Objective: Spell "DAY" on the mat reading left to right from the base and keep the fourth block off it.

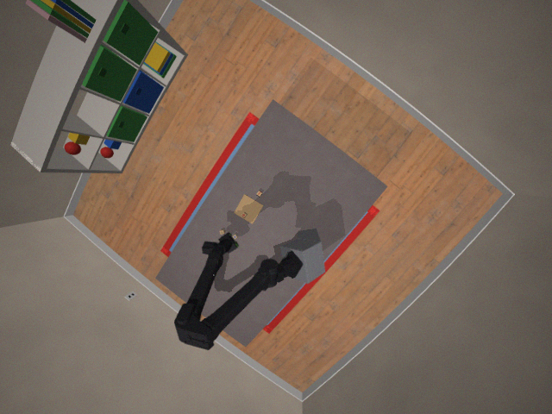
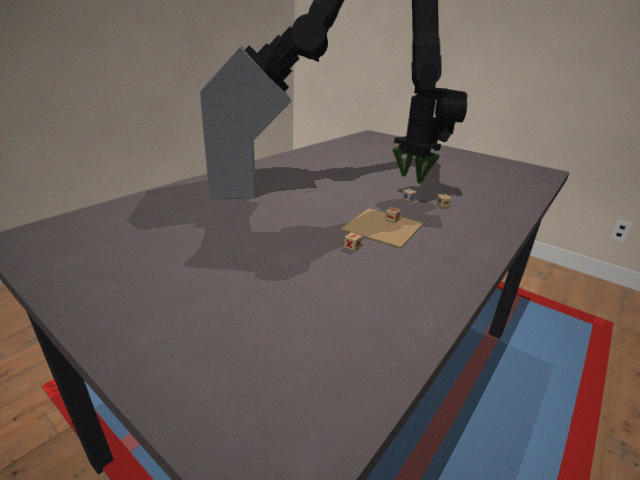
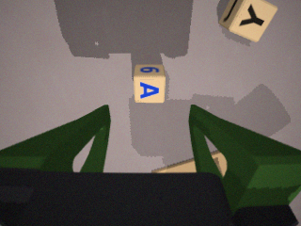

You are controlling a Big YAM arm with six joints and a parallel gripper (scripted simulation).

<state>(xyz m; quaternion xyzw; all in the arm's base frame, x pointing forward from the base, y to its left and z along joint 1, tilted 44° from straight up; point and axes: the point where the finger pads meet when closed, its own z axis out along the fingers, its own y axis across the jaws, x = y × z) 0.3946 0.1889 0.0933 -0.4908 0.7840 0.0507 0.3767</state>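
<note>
The A block [image 3: 150, 87] [image 2: 409, 194] [image 1: 233, 235] lies on the table, blue A on top, just off the tan mat [image 2: 372, 227] [image 1: 252, 204] [image 3: 179, 166]. My gripper [image 3: 150, 112] [image 2: 415, 175] [image 1: 232, 242] hovers above the A block, fingers partly open and empty, one on each side of it in the wrist view. The Y block [image 3: 249, 19] [image 2: 443, 200] [image 1: 222, 231] lies on the table close beside the A block, turned at an angle. The D block [image 2: 392, 213] [image 1: 244, 215] sits on the mat. The X block [image 2: 353, 241] [image 1: 259, 192] lies on the table off the mat's other edge.
A grey pedestal [image 2: 230, 134] [image 1: 307, 258] carries the arm's base at the table's side. The table edge [image 2: 547, 206] runs not far beyond the Y block. A shelf unit [image 1: 89, 84] stands on the floor, away from the table.
</note>
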